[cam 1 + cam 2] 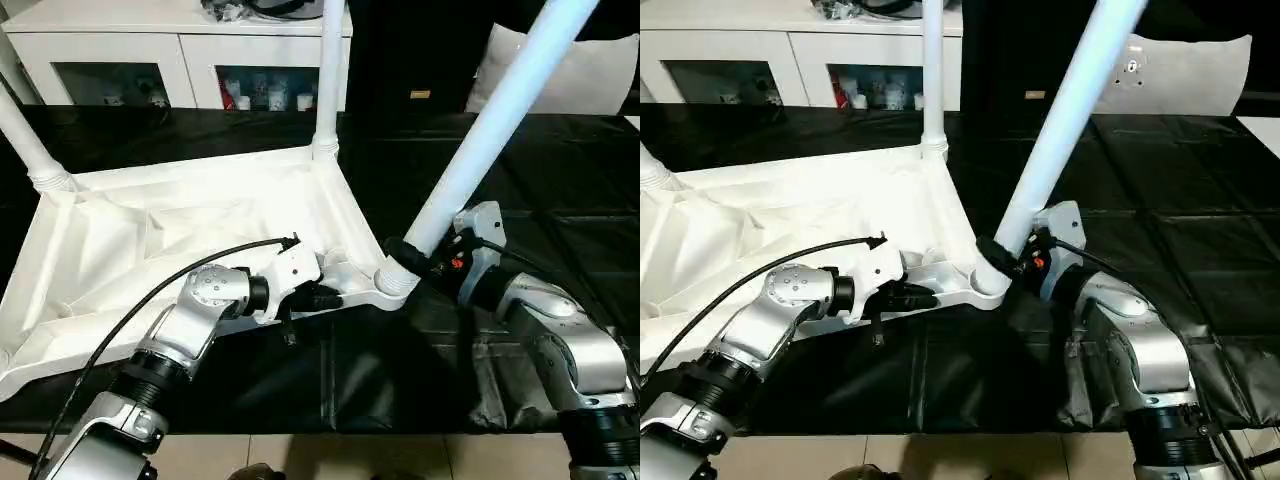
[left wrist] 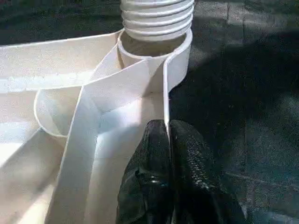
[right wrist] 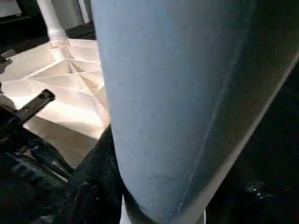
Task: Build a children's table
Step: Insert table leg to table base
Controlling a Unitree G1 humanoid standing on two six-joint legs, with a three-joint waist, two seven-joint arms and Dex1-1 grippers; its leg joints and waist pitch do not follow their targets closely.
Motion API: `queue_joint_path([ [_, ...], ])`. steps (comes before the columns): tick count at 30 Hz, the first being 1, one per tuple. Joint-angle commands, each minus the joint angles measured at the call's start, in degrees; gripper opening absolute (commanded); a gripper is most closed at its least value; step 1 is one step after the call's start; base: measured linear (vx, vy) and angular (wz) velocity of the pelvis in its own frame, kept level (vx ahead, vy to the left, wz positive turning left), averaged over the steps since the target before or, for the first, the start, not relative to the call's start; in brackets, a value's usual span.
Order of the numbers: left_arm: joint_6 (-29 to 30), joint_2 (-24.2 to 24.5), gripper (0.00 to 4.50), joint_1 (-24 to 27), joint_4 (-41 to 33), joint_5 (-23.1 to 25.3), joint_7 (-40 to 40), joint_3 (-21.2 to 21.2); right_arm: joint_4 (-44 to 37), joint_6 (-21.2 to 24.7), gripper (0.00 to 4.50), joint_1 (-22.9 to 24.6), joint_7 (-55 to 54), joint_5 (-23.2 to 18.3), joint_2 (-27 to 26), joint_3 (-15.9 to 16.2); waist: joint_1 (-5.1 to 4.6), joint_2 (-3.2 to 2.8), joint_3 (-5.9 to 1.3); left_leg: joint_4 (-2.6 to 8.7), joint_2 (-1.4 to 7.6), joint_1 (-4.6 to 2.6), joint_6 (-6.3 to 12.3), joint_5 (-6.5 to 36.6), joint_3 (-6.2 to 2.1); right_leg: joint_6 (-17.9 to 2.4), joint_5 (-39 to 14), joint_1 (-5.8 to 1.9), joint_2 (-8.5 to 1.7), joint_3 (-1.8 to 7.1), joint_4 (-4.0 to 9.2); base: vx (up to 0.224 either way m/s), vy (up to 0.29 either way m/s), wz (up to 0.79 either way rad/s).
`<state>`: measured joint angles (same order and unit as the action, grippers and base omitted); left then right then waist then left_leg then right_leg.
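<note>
The children's table top point(image 1: 170, 240) lies upside down, ribbed side up, on the black cover. Two white legs stand in its sockets: one at the far left corner point(image 1: 28, 140), one at the back corner point(image 1: 328, 70). A third leg point(image 1: 495, 125) leans to the right, its ribbed end point(image 2: 158, 18) at the near right corner socket point(image 1: 393, 283). My right gripper point(image 1: 412, 255) is shut on this leg just above the socket, and the leg point(image 3: 177, 93) looms close in the right wrist view. My left gripper point(image 2: 167, 128) is shut on the top's thin rim beside that socket.
The black-covered work table point(image 1: 560, 160) stretches to the right. A white cabinet point(image 1: 180, 60) with glass doors stands behind it, and a white cushion point(image 1: 600, 70) sits at the back right. The work table's front edge and a strip of floor point(image 1: 330, 455) lie below my arms.
</note>
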<state>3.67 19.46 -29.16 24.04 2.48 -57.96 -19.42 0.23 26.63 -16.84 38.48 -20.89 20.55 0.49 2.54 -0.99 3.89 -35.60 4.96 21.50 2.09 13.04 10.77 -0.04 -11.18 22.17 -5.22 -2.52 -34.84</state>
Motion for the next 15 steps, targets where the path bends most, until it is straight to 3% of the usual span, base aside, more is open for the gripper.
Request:
queue_joint_path([
  [1,0.5,2.0,0.00,0.6,2.2,4.0,0.2,-2.1,-1.2,0.9,1.88,-1.6,1.6,-1.0,1.1,0.4,0.32,0.77,-3.53,5.73,8.43,-0.85,0.90,11.1,-3.85,-16.6,-8.0,-2.03,-6.03,3.38,3.63,0.000,0.000,0.00],
  [7,0.7,2.7,0.00,0.0,1.7,4.8,-0.1,-2.9,0.3,1.7,1.88,-3.1,5.3,-0.1,3.3,2.2,0.34,0.89,-3.33,5.72,8.44,-0.96,-0.01,12.5,-3.83,-16.4,-10.9,-1.96,-6.15,3.46,3.87,0.000,0.000,0.00],
  [8,2.3,2.4,0.44,-0.2,2.0,3.8,-0.7,-2.7,1.0,1.5,1.88,-3.3,5.9,0.3,3.7,2.7,0.31,0.96,-3.37,5.71,8.45,-0.93,-0.23,12.7,-3.87,-16.4,-11.2,-1.99,-6.19,3.46,3.84,0.000,0.000,0.00],
  [15,4.0,2.3,0.55,-0.3,3.1,4.1,-0.5,-2.9,3.2,0.8,1.88,-4.4,6.8,1.0,3.8,3.1,0.21,0.94,-3.37,5.68,8.43,-1.03,-0.35,12.6,-3.86,-16.7,-11.1,-1.88,-6.10,3.47,3.89,0.000,0.000,0.00],
])
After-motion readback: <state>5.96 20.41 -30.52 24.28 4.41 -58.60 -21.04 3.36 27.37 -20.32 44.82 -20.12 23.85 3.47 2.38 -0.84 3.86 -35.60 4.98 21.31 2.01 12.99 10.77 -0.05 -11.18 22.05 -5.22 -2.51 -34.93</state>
